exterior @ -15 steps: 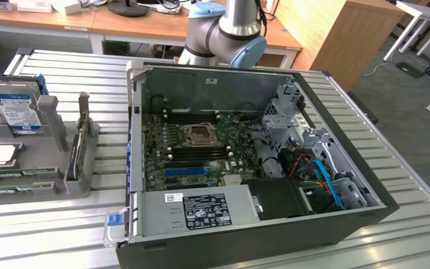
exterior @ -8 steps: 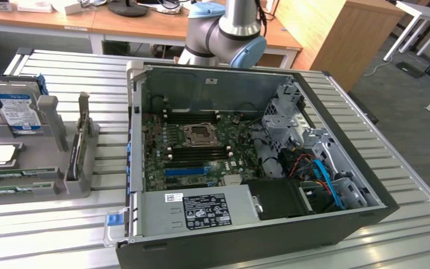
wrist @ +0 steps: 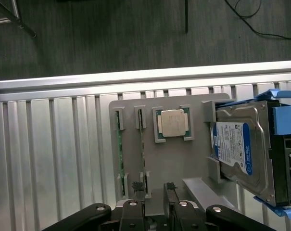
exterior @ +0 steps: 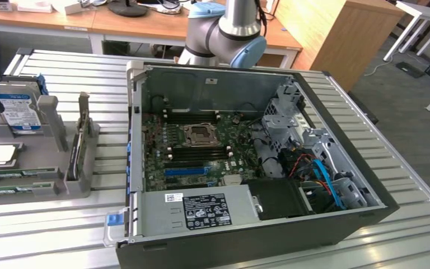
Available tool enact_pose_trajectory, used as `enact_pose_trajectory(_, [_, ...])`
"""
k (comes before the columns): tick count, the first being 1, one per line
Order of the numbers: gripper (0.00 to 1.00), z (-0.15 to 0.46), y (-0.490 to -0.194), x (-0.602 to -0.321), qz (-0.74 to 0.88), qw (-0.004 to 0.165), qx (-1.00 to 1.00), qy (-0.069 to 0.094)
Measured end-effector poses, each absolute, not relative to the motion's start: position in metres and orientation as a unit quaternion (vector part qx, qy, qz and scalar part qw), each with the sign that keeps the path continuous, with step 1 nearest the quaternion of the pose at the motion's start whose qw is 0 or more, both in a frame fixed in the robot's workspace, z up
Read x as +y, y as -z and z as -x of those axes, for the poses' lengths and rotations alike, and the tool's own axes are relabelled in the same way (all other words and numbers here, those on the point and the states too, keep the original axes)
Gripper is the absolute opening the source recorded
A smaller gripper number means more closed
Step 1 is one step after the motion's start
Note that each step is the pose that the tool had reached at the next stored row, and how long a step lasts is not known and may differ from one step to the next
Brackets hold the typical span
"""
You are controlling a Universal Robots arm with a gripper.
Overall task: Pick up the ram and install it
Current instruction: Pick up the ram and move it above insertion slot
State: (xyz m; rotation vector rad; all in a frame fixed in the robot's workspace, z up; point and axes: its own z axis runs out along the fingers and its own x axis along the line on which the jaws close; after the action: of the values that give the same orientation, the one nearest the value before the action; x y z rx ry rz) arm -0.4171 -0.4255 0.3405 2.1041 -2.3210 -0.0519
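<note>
Two ram sticks lie edge-up in the slots of a grey fixture (wrist: 183, 161); they show as thin green strips, one ram stick (wrist: 141, 144) beside the other ram stick (wrist: 120, 149). In the exterior view the ram (exterior: 13, 177) lies at the fixture's front, at that view's left. My gripper (wrist: 154, 190) hovers open over the fixture's end with nothing between its black fingers (wrist: 138, 188). One fingertip stands in line with the end of the inner stick. The open computer case (exterior: 136, 112) shows its motherboard (exterior: 200, 145) with black memory slots around the CPU socket.
A silver hard drive (wrist: 241, 149) with a blue-and-white label stands in the fixture next to a CPU chip (wrist: 171, 122). The fixture and case rest on a ribbed metal table (exterior: 394, 185). The arm's base (exterior: 226, 33) rises behind the case. Desks stand beyond.
</note>
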Motion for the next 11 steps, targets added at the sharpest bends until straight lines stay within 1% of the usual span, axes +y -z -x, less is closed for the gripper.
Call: enact_pose_trajectory(11, [0.30,0.4171,-0.3306,-0.4255,-0.672,0.004,-0.741,0.017])
